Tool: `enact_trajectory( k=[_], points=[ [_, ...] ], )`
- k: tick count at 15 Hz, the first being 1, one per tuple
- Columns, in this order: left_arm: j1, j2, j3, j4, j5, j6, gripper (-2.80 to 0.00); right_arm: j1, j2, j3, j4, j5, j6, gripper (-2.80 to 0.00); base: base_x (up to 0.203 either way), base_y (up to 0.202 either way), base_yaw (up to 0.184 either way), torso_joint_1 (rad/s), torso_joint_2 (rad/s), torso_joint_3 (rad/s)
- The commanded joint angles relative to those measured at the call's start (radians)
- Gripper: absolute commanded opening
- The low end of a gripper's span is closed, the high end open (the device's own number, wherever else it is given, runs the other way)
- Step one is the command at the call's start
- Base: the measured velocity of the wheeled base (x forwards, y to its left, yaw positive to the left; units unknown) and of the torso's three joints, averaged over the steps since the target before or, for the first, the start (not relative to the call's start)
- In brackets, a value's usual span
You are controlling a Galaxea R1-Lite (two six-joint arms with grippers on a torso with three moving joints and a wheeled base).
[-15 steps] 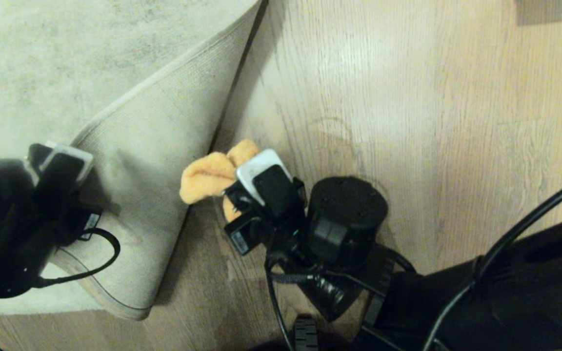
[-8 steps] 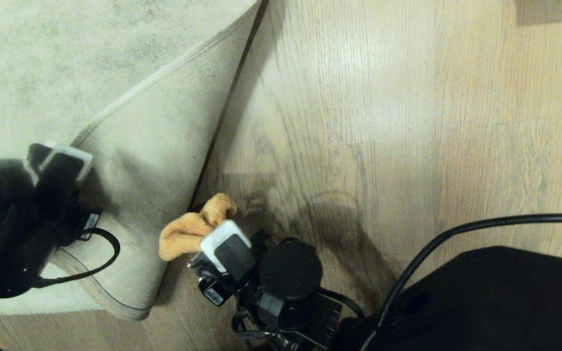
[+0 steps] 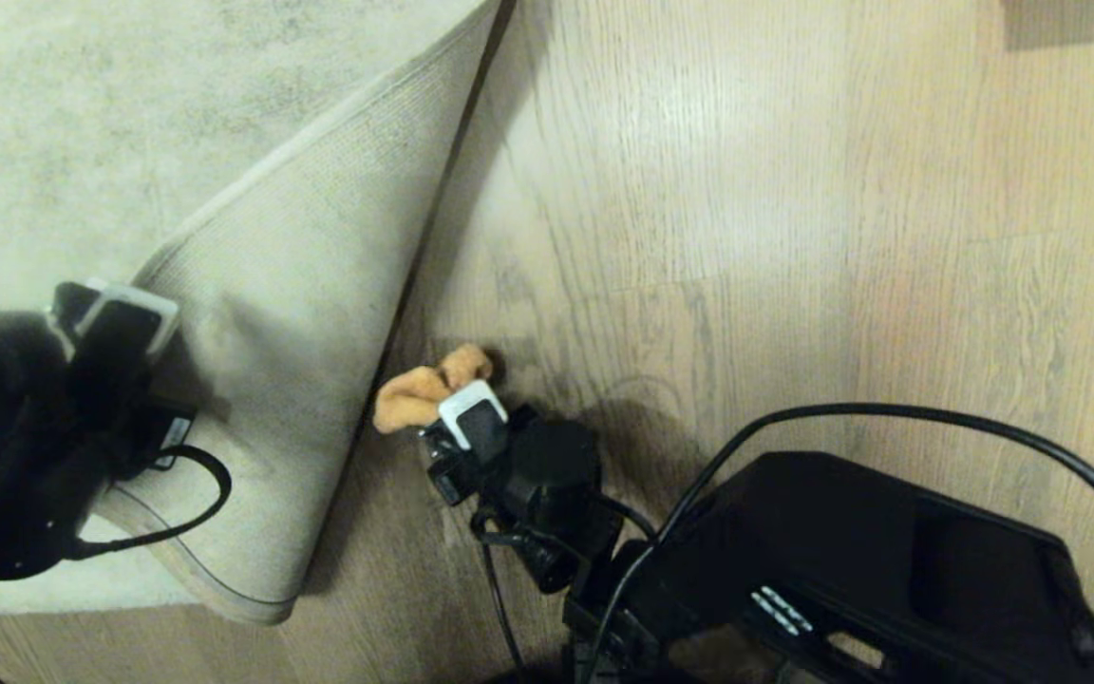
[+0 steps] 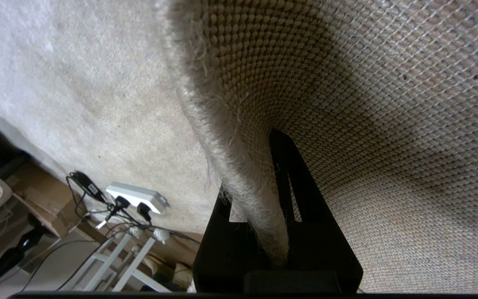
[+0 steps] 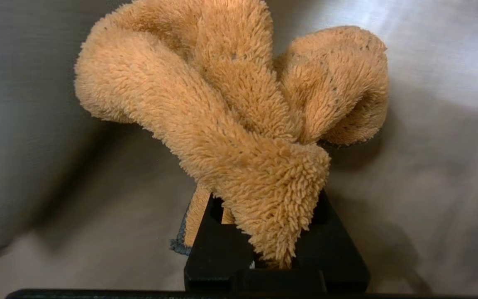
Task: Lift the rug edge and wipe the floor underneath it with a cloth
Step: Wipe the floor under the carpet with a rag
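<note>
Wood-plank floor (image 3: 794, 218), pale rug covering the far-left part. The rug edge (image 3: 300, 380) is folded up and back, woven backing facing up, pale trim running along the fold line. Left gripper (image 4: 259, 232) sits at the near-left side of that flap: fingers (image 4: 305, 207) narrow, clamped on the rug edge, fringe border sandwiched between them, backing on one side and pile on the other. Right gripper (image 3: 452, 427) is down on the bare floor just right of the raised flap, close to the fold line. Its fingers (image 5: 338, 249) are narrow too, pinching the cloth (image 5: 230, 116); the orange cloth bunches out ahead of the fingertips toward the flap, against the floor. Power strip (image 4: 137, 196) lies off the rug's far border.
</note>
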Motion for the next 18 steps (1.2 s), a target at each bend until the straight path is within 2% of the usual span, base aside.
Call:
enact_trajectory(
  k=[1, 6, 11, 18],
  points=[
    [0.001, 0.007, 0.007, -0.005, 0.004, 0.004, -2.8, -0.07, 0.019, -0.055, 0.009, 0.002, -0.003, -2.8, 0.0, 0.0, 0.0, 0.0, 0.0, 0.0],
    [-0.003, 0.004, 0.024, -0.007, 0.002, 0.005, -2.8, -0.166, -0.017, -0.241, 0.123, 0.002, -0.003, -2.8, 0.0, 0.0, 0.0, 0.0, 0.0, 0.0],
    [-0.003, 0.0, 0.026, -0.007, 0.002, 0.005, -2.8, -0.215, -0.09, -0.471, 0.335, 0.001, -0.003, -2.8, 0.0, 0.0, 0.0, 0.0, 0.0, 0.0],
    [-0.003, 0.0, 0.026, -0.007, 0.0, 0.002, -2.8, -0.24, -0.257, -0.475, 0.44, -0.006, -0.013, -2.8, 0.0, 0.0, 0.0, 0.0, 0.0, 0.0]
  ],
)
